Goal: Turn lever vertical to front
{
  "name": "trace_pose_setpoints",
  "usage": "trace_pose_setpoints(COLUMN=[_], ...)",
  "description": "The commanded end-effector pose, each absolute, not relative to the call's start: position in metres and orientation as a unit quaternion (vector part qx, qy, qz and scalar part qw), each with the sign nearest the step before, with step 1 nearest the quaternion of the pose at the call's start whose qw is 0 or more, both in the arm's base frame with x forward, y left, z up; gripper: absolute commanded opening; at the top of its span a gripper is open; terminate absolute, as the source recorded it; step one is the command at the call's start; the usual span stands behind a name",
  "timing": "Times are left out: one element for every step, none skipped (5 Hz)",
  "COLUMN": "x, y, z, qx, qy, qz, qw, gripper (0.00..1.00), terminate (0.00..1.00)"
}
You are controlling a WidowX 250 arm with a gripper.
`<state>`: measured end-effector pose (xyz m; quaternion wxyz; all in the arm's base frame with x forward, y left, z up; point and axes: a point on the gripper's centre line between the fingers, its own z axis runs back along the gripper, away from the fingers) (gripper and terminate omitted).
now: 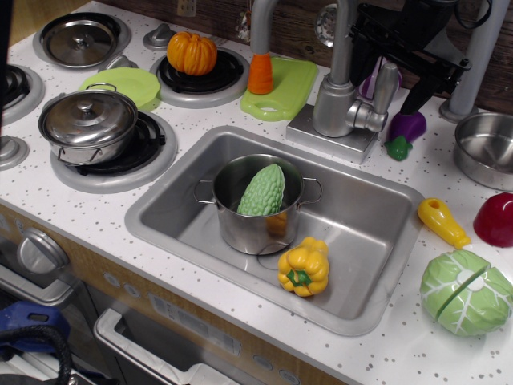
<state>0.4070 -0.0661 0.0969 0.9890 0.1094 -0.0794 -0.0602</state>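
Speckled counter [72,212]: one lever [385,86], two pots [90,120].

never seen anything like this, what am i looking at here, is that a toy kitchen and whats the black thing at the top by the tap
Yes, it is a toy kitchen counter, seen by one camera looking down from the front. The black thing is the robot arm's gripper, reaching in from the top right. Its jaws are hard to make out, but they are open, and it does not clearly hold anything.

Just left of it is the grey tap with its short silver lever pointing upward.

In the sink stands a steel pot with a green bitter gourd in it, and a yellow pepper lies beside the pot. On the stove are a lidded pot and an orange pumpkin. To the right lie a cabbage and a purple eggplant.
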Motion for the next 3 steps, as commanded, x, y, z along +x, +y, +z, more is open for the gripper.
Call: trace_pose_setpoints(x=[0.407,0.419,0.432], y=[-0.066,-0.065,-0.061], z=[0.097,0.11,0.122], qx=[0.109,0.133,0.131], qy=[-0.079,-0.099,-0.1], qz=[-0.06,-0.069,-0.074], qw=[0.989,0.984,0.984], gripper=[1.0,1.0,1.0], terminate=[0.0,0.0,0.0])
